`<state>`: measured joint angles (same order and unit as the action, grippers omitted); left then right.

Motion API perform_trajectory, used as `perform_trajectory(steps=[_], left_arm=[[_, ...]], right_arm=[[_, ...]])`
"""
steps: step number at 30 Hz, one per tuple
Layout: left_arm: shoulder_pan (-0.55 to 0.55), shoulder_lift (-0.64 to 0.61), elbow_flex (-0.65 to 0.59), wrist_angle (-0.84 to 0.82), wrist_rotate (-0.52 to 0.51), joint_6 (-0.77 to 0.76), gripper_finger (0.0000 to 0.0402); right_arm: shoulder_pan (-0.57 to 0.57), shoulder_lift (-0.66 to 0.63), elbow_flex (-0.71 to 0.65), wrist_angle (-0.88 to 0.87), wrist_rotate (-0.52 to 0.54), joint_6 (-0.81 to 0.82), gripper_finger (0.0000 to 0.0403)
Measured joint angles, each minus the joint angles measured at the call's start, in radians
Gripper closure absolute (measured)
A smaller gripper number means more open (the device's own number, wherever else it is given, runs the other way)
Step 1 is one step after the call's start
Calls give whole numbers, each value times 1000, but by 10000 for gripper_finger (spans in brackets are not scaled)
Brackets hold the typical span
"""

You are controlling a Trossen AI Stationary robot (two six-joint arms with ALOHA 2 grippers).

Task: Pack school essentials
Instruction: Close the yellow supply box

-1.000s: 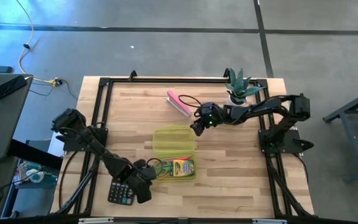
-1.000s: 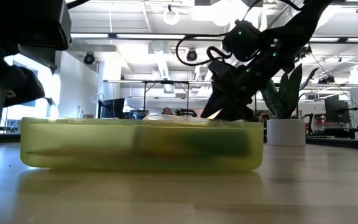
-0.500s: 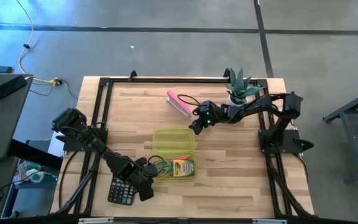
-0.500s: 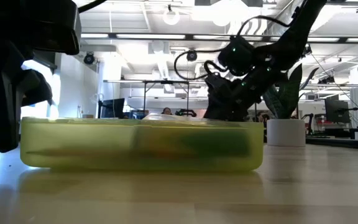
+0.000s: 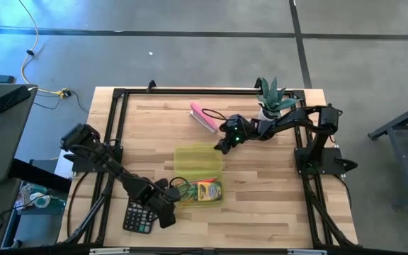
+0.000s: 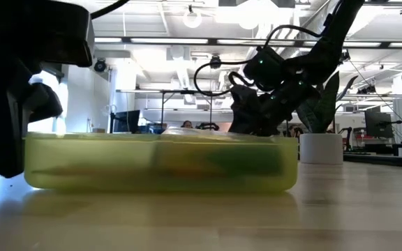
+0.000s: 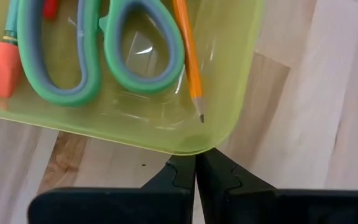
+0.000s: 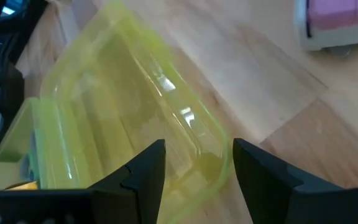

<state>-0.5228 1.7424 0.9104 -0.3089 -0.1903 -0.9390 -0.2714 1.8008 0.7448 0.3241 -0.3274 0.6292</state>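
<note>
Now right tool spread at lid, left tool closed

My right pincer dropped lower toward the yellow lid's corner. My left pincer edged slightly closer in beside the case.

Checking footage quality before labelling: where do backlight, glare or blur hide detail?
Low view: bright ceiling lights backlight the right claw into silhouette, and the yellow-green case reads murky. Left wrist view: glare streaks the case floor between the scissors handles. Right wrist view: glare on the lid; the pink stapler is soft.
</note>
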Motion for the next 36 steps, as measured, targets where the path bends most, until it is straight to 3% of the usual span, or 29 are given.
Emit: perform_trajectory(steps=[17,36], left_arm=[[35,32,1,3,62,0,401],[55,33,1,1,60,10,401]], right_arm=[[21,-77,0,14,-20,-35,226],[66,-140,0,-35,-15,-112,226]])
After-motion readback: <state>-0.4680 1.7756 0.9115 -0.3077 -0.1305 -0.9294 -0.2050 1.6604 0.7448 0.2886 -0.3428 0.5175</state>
